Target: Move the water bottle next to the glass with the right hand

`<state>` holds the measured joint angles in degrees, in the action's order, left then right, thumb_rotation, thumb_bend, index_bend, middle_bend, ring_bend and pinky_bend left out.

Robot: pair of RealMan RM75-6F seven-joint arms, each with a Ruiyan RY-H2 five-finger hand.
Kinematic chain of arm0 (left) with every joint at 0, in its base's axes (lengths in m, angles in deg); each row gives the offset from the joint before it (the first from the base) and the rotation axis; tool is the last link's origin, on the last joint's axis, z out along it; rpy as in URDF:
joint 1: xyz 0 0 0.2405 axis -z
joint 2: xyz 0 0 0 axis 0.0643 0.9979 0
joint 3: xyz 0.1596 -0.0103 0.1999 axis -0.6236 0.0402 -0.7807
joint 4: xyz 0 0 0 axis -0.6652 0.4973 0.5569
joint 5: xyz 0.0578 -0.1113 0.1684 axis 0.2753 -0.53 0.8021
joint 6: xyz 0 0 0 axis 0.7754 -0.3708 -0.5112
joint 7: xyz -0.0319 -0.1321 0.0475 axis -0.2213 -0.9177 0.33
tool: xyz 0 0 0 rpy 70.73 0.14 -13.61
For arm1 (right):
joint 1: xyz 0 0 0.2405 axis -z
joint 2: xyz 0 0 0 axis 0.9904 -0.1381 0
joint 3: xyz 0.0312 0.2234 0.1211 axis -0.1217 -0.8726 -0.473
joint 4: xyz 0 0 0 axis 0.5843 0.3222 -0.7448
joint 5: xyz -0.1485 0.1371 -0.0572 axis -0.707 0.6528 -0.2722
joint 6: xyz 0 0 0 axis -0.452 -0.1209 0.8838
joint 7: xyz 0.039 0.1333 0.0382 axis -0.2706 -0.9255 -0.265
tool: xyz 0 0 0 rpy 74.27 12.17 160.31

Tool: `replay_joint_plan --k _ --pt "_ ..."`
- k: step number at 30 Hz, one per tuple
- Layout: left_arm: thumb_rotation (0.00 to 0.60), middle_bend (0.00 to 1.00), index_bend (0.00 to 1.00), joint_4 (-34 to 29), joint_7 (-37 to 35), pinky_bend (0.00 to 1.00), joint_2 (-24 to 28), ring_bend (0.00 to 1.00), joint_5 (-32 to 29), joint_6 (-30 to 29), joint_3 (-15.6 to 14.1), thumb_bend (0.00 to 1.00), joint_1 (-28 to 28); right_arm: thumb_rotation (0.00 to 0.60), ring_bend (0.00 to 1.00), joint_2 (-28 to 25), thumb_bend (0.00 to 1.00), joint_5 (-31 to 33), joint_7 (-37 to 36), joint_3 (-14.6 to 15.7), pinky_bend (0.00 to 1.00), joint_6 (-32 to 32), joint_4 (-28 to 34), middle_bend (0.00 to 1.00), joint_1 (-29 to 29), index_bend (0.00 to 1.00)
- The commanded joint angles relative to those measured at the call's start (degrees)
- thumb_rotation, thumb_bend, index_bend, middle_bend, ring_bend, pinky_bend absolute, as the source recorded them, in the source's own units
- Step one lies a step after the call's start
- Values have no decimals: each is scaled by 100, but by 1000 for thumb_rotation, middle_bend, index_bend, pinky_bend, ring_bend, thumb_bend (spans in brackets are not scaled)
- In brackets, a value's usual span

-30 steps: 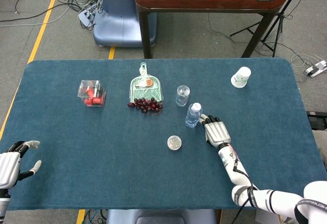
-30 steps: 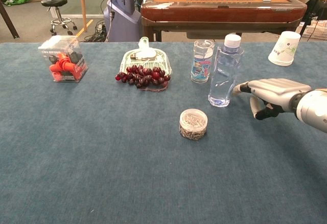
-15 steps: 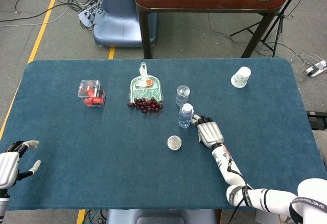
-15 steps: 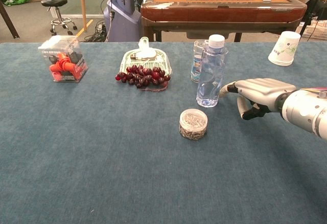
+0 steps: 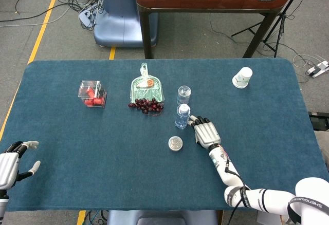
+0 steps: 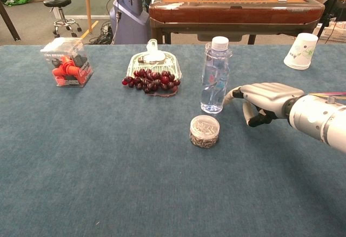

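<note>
The clear water bottle (image 5: 182,116) (image 6: 215,77) with a white cap stands upright near the middle of the table. It is just in front of the glass (image 5: 184,93); in the chest view it covers most of the glass. My right hand (image 5: 205,131) (image 6: 265,99) lies low on the table to the bottle's right. Its fingertips (image 6: 231,92) reach the bottle's lower side and it grips nothing. My left hand (image 5: 13,161) is held above the table's near left corner with its fingers spread and nothing in it.
A small round jar (image 5: 175,143) (image 6: 204,131) sits just in front of the bottle. Dark grapes (image 5: 146,105) lie by a green tray (image 5: 146,86) to the left. A clear box with red pieces (image 5: 92,93) is further left, and a paper cup (image 5: 242,77) at the far right.
The bottle has slid left across the table, from right of the glass to in front of it. My right hand followed it at its side. The left hand has stayed put.
</note>
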<state>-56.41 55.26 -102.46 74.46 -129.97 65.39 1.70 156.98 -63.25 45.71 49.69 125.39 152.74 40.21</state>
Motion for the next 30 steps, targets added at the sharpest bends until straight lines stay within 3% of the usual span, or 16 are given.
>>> replay_joint_plan --k 1,13,24,26,30 --pt "600 383 312 3 8 443 -1 264 3 1 -2 310 0 600 63 -9 1000 -6 7 -1 162 16 42 94 -14 158" --pt "600 384 312 1 41 443 -3 264 19 4 -14 310 0 600 63 -103 1000 58 13 37 162 10 181 94 -52 159" --pt "600 383 312 -26 118 443 3 264 44 23 -31 310 13 600 63 -1429 999 -305 214 383 157 652 1776 120 312 159" --pt "600 383 312 -39 138 443 5 264 49 14 -31 309 11 600 62 -1687 936 -471 227 478 157 862 2030 122 439 168" --pt "600 383 312 -61 178 443 2 264 47 -6 -26 309 5 600 62 -2264 629 -932 197 743 157 1386 2471 126 810 180"
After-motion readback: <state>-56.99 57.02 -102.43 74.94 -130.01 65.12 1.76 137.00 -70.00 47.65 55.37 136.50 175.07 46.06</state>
